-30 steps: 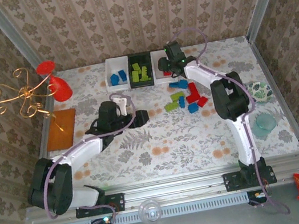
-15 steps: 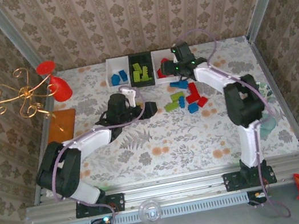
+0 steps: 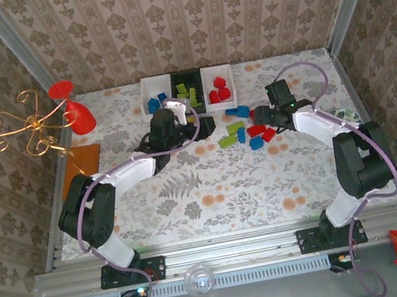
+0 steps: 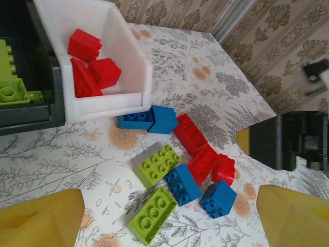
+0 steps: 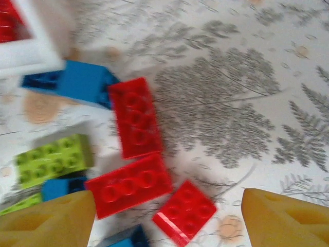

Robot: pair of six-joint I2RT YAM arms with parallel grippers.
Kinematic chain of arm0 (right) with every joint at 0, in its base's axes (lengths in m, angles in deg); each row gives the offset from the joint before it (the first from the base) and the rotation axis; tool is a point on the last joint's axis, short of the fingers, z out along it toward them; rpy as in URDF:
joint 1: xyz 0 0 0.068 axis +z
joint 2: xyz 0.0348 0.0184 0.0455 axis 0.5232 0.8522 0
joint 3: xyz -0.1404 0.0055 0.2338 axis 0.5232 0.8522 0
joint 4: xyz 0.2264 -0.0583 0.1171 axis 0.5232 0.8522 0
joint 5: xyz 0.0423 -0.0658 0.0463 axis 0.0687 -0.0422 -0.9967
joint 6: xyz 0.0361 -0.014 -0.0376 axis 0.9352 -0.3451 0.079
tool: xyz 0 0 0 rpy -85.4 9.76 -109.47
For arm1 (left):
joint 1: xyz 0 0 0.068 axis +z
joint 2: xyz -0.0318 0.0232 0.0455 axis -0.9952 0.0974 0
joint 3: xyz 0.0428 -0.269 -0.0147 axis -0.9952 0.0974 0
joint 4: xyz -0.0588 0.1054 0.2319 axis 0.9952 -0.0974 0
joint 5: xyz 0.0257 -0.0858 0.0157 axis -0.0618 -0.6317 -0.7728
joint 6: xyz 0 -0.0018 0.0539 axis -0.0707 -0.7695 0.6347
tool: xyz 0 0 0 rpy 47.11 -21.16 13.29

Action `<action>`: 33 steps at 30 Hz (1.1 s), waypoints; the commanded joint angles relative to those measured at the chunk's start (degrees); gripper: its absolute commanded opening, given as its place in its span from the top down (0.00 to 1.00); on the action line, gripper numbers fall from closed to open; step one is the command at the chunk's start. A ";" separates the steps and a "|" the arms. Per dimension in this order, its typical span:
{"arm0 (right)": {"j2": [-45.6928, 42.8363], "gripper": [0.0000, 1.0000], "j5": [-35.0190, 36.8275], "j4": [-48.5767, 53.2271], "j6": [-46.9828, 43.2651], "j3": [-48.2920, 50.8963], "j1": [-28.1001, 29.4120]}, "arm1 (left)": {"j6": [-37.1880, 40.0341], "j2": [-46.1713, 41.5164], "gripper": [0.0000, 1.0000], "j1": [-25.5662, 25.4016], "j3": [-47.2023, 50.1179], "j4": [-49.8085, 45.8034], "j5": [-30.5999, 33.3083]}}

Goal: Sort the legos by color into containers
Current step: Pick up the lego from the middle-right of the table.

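Both claws stand wide open and hold nothing. The left gripper (image 3: 204, 126) hovers just in front of the black bin (image 4: 31, 113), its yellow fingertips (image 4: 41, 218) spread over the loose legos (image 3: 245, 131) — red, blue and lime, heaped on the flowered table (image 3: 191, 196) just before the right white bin (image 4: 113, 103), which holds red ones. The right gripper (image 3: 262, 115) hangs at the pile's right edge, fingers (image 5: 288, 216) apart above three red bricks (image 5: 128, 188). The left white bin (image 3: 143, 93) holds blue bricks — the black one lime.
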 commanded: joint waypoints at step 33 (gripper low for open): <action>8.60 0.28 -6.99 -0.60 6.98 2.59 0.11 | 2.99 5.48 0.12 -2.53 -4.11 1.25 -13.55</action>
